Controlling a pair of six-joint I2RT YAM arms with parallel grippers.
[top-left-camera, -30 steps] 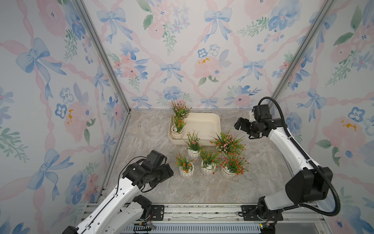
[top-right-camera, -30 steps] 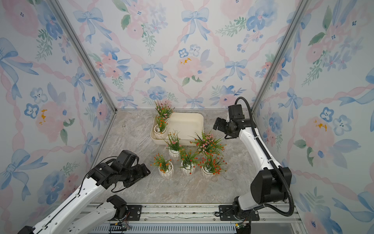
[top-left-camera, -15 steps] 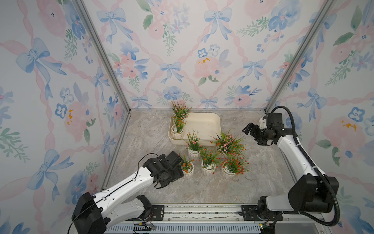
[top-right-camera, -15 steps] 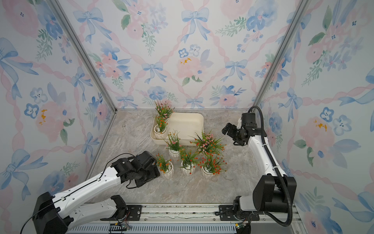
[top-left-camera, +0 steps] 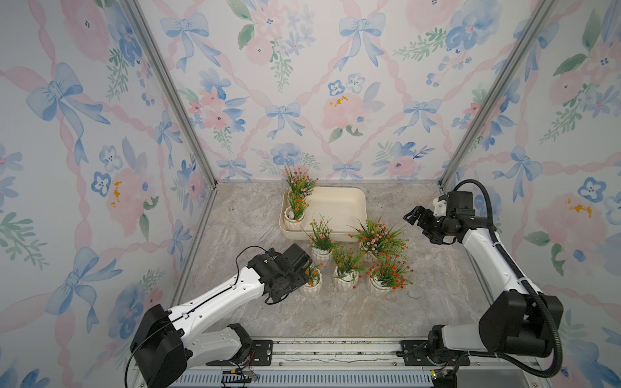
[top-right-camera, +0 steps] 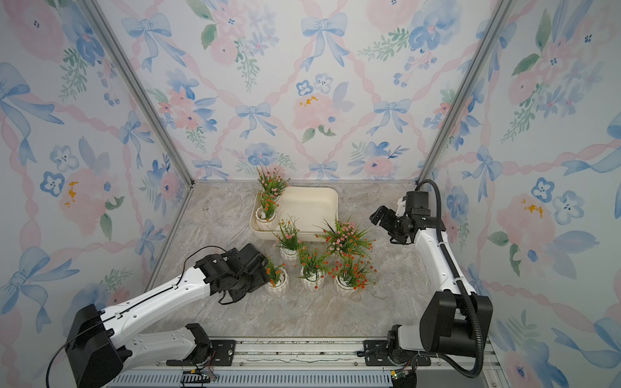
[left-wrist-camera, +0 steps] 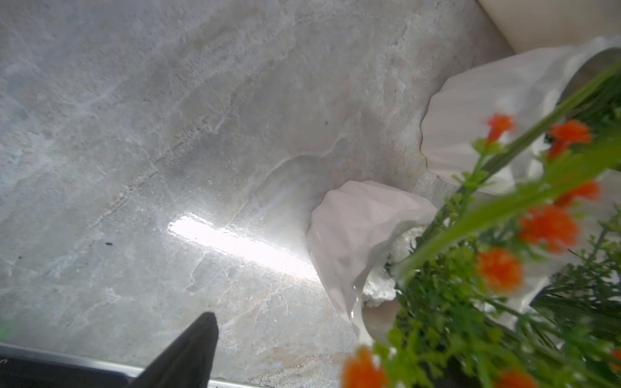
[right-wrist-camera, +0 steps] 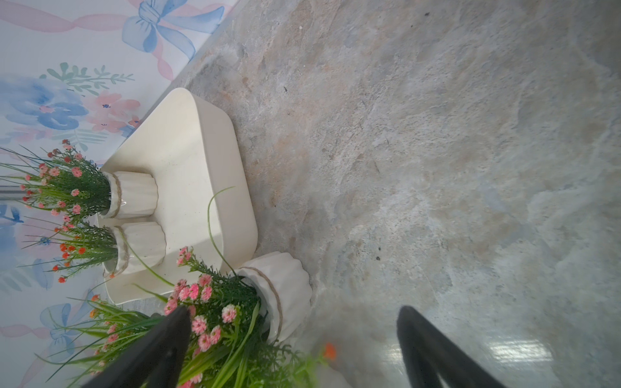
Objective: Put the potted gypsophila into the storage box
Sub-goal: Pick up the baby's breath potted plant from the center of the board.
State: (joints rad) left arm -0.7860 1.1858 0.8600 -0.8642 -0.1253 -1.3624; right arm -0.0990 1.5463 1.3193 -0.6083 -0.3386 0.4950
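Observation:
The cream storage box (top-left-camera: pixel 339 205) lies at the back of the table and holds two potted gypsophila at its left end, one pink (top-left-camera: pixel 298 184) and one orange (top-left-camera: pixel 294 215). Several more pots stand in front of it. My left gripper (top-left-camera: pixel 304 273) is open, right beside the front-left orange pot (top-left-camera: pixel 312 287). The left wrist view shows one dark finger (left-wrist-camera: pixel 188 352) apart from that pot (left-wrist-camera: pixel 353 242); foliage hides the other. My right gripper (top-left-camera: pixel 418 227) hangs open to the right of the pink-flowered pot (top-left-camera: pixel 379 235), whose blossoms (right-wrist-camera: pixel 205 322) are clear of its fingers.
An orange pot (top-left-camera: pixel 346 278) and a red one (top-left-camera: pixel 383 284) stand close together in the front row, with a pink pot (top-left-camera: pixel 321 253) behind them against the box wall. Flowered walls close in the left, back and right. A metal rail (top-left-camera: pixel 336 352) runs along the front.
My left arm has stretched out to the right, up to the front-left pot. The right gripper has drawn back from near the box to the right and sunk a little, still open.

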